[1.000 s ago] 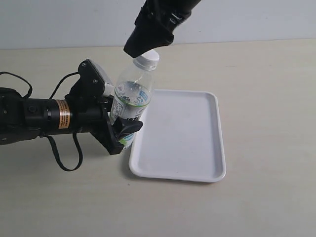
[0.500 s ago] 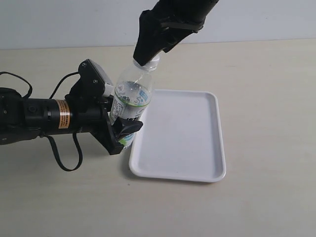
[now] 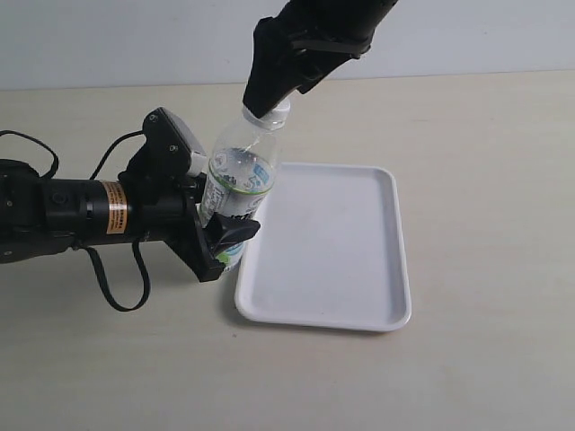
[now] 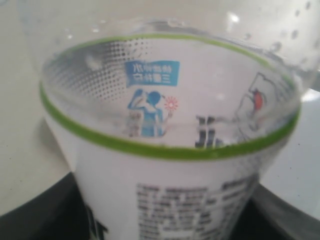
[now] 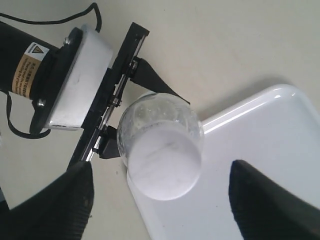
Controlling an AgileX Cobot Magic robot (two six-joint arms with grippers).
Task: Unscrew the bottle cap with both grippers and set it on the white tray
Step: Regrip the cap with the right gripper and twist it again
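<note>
Your right gripper (image 3: 269, 101) dropped over the bottle cap (image 5: 162, 167), fingers apart | left gripper (image 3: 216, 202) hugs the bottle (image 3: 239, 175) | squeeze next

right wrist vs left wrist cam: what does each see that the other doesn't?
Right wrist only: the cap from above, the right gripper open either side of it, the tray. Left wrist only: the label, print and green band close up. Both: the bottle and the left gripper clamped on it, though left wrist shows just dark edges.
</note>
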